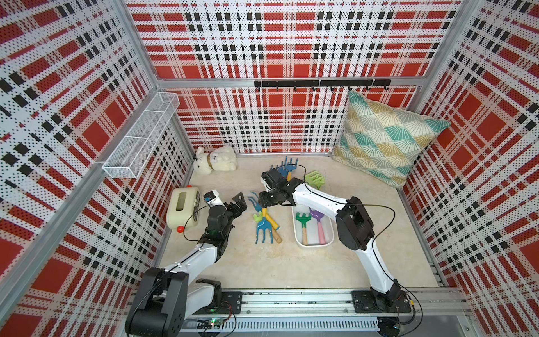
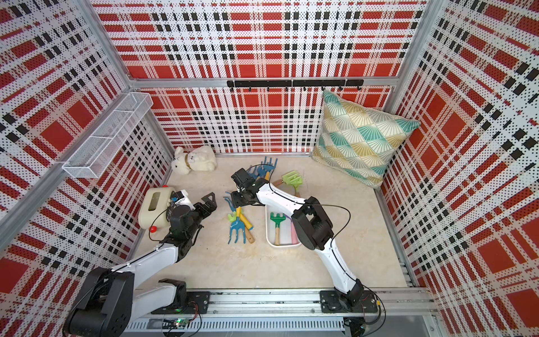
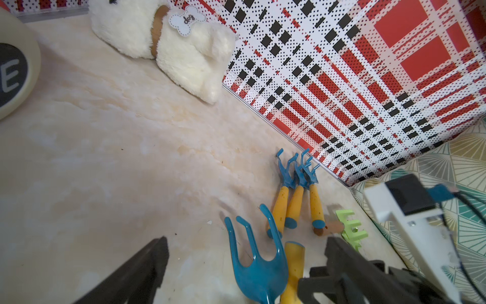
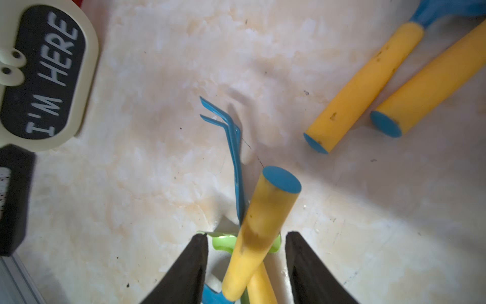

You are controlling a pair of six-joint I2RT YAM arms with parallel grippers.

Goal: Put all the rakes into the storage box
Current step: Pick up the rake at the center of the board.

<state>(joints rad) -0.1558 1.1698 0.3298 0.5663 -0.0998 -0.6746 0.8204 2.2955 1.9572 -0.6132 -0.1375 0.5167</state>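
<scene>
At the left edge of the marbled cream worktop (image 1: 233, 262), we see the left arm (image 1: 189, 256) rise from the near rail, its elbow folded. Its left gripper (image 1: 238, 204) hangs just beside a smooth cream boxy toy (image 1: 182, 210), black fingers spread wide apart.

Around the worktop's centre lies a loose heap of glossy plastic toy tools (image 1: 267, 230). The right gripper (image 4: 246, 235) is bent down over the heap. The rake (image 4: 265, 208) has a round yellow handle with a flat blue end cap, and it tilts upward between the two matte black fingers (image 4: 189, 265). In the right wrist view the jaws straddle that handle, with a sliver of floor showing on either side.

Just right of the heap sits the storage box (image 1: 295, 230), a shallow white tub with rounded corners. It holds a green-headed rake (image 1: 303, 223) and a purple one (image 1: 316, 217). The right arm (image 1: 354, 221) arches over the box from the near rail. A fan-patterned cushion (image 1: 385, 140) leans in the far right corner.
</scene>
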